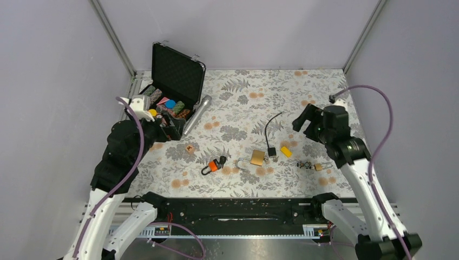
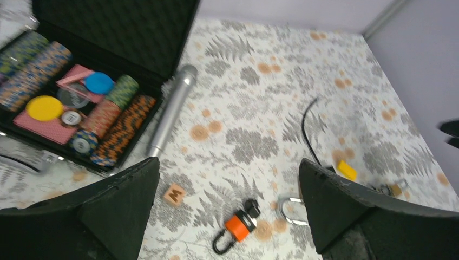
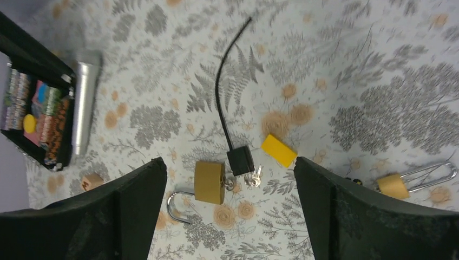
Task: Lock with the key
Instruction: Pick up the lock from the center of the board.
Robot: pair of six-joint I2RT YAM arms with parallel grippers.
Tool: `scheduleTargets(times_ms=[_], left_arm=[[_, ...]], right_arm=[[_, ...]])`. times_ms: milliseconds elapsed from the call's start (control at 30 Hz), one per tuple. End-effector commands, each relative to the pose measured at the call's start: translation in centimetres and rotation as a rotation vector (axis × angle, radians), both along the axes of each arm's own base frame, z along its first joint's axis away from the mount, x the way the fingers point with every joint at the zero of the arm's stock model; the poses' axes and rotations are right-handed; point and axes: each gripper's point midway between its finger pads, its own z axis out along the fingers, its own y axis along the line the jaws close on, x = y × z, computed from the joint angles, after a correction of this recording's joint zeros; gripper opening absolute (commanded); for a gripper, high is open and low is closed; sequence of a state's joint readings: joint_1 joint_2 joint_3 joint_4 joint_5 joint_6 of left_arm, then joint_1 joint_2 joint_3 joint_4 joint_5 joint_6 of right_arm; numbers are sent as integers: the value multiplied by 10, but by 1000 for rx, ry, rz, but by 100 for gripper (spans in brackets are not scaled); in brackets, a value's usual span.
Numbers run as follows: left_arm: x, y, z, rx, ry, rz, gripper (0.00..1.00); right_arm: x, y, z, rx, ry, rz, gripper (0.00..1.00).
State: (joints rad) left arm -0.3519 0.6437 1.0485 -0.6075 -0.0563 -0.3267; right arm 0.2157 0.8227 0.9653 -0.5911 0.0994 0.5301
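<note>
Top external view: the left gripper (image 2: 228, 164) hangs released far left of the padlock (image 1: 257, 157), beside the chip case (image 1: 178, 70). A silver tube (image 1: 196, 114) lies up-left of the padlock and an orange lock (image 1: 214, 166) just left. The padlock lies mid-table, its shackle pointing left, with the keys (image 3: 253, 176) just right of it. A yellow block (image 1: 286, 151) sits further right. The right gripper (image 1: 307, 123) hovers released, up-right of the padlock.

We see a brass-gold padlock (image 3: 209, 182), a yellow block (image 3: 279, 150) at its two o'clock, an orange-and-black lock (image 2: 236, 226), and a white surface (image 3: 352, 81) patterned with grey ferns and orange blooms.
</note>
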Motion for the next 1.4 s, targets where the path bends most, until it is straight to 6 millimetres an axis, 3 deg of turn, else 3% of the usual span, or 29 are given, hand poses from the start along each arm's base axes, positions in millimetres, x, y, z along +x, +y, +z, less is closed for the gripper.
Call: scheduleTargets(times_ms=[0, 200, 300, 433, 567, 667, 800, 1067, 1367], left_arm=[[2, -30, -10, -83, 31, -128, 99], [4, -44, -20, -154, 41, -176, 99], [6, -44, -25, -154, 56, -169, 99], [10, -46, -27, -161, 61, -169, 99], [7, -46, -29, -159, 61, -175, 99], [3, -42, -30, -145, 61, -171, 99], [-3, -36, -31, -125, 59, -151, 99], [-7, -34, -32, -104, 60, -158, 99], [-4, -36, -27, -97, 54, -167, 99]], right_arm=[[9, 24, -45, 112, 149, 9, 94], [9, 44, -100, 0, 316, -20, 86], [9, 64, -123, -3, 383, -1, 80], [4, 101, -138, -8, 420, 23, 80], [4, 155, -144, -119, 387, 249, 87], [3, 176, -154, -236, 404, 513, 88], [-2, 167, -158, -453, 434, 766, 90], [-28, 156, -166, -641, 531, 1217, 92], [-24, 158, -190, -819, 581, 1344, 89]])
